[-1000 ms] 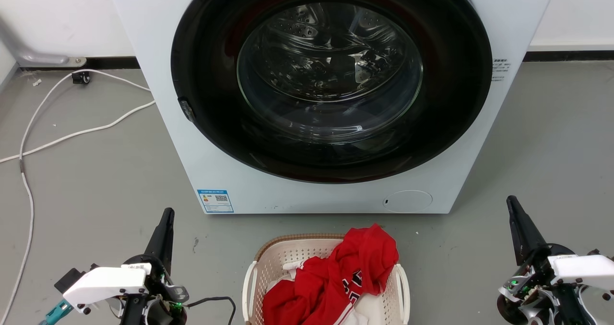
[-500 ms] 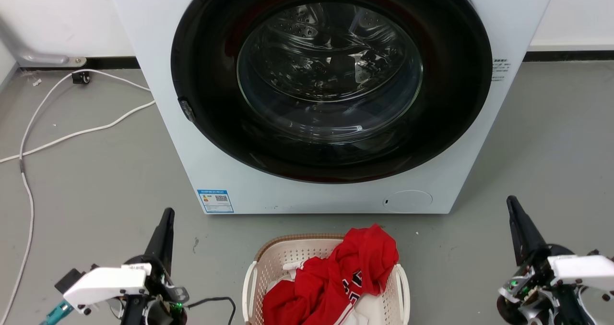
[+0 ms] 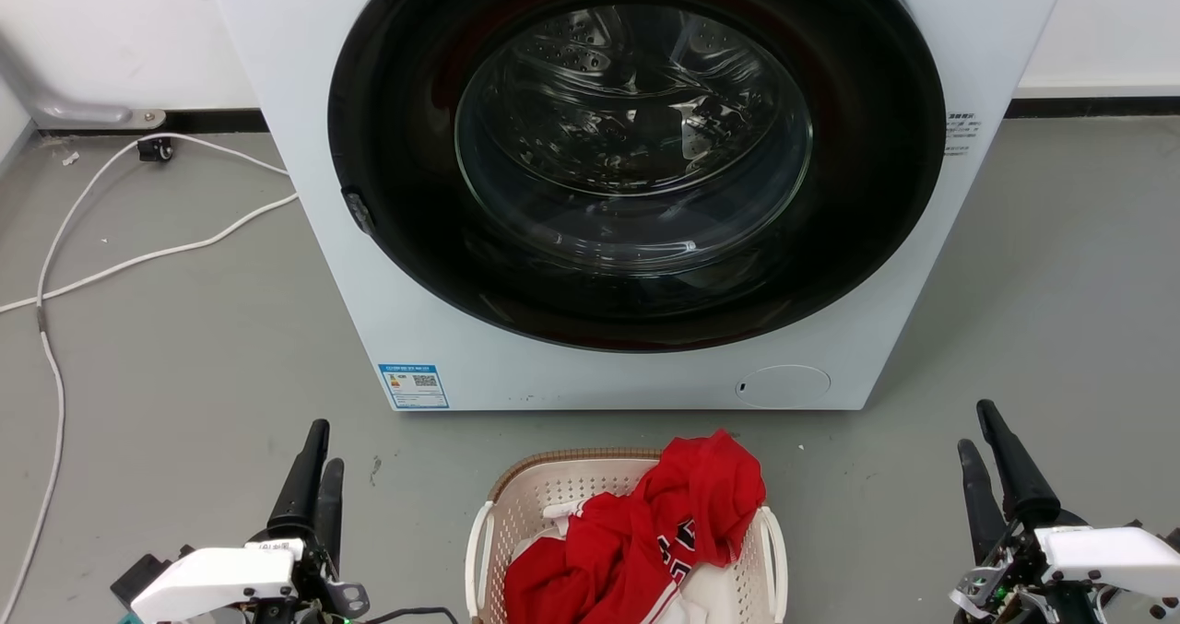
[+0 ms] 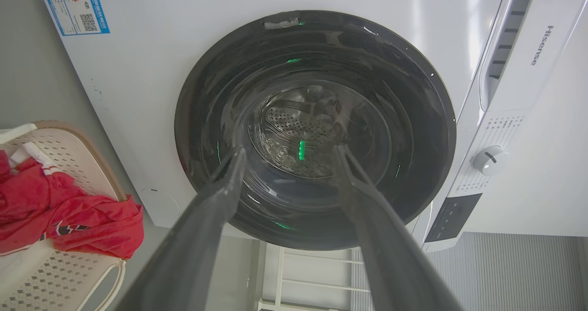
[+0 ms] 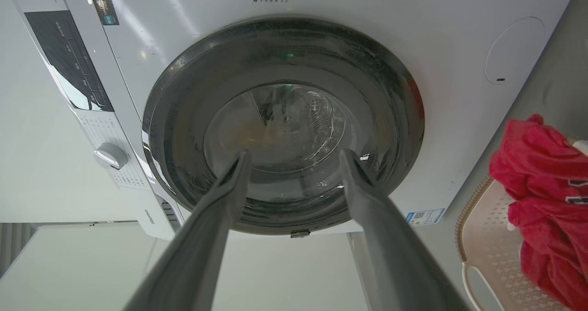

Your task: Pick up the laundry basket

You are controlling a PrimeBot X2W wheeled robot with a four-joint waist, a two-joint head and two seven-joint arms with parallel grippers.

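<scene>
While the laundry basket (image 3: pixel 553 490) sits on the floor (image 3: pixel 184 347) before the washer (image 3: pixel 304 99), you see the left gripper (image 3: pixel 325 446) and right gripper (image 3: pixel 974 427) lower than a second ago, jaws now spread, empty.

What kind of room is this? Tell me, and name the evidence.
Most likely a laundry area: a white front-loading washing machine stands on a grey floor, with a laundry basket of red clothing before it.

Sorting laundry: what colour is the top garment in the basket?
Red garment, with white trim; clearest in the head view.
</scene>
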